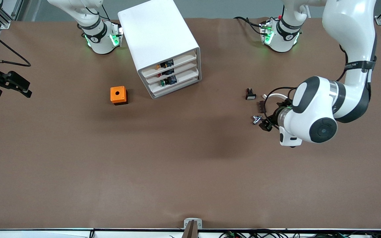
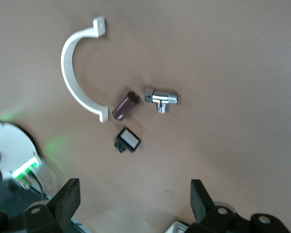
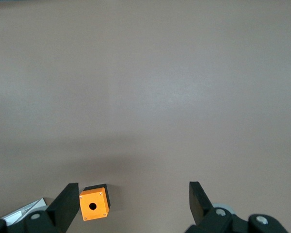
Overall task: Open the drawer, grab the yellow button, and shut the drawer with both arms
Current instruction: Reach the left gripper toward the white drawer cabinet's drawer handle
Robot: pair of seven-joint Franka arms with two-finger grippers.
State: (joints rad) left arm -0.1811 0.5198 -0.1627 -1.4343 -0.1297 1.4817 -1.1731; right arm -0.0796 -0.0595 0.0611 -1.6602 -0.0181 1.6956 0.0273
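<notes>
The white cabinet (image 1: 159, 36) stands toward the right arm's end of the table. Its topmost drawer (image 1: 177, 61) is pushed in. The button's orange cap (image 1: 157, 66) shows in that drawer. My left gripper (image 1: 270, 117) is open and empty, well above the table toward the left arm's end, apart from the cabinet. In the left wrist view its fingers (image 2: 70, 199) stand wide over the table. My right gripper (image 1: 23, 86) is open and empty, out past the orange box. Its fingers (image 3: 199, 201) show in the right wrist view.
An orange cube box (image 1: 118, 95) with a round hole sits beside the cabinet; it also shows in the right wrist view (image 3: 94, 203). By the left gripper lie a small black white-faced button (image 2: 127, 140), a chrome valve (image 2: 161, 98), a brown piece (image 2: 125, 106) and a white clamp (image 2: 75, 82).
</notes>
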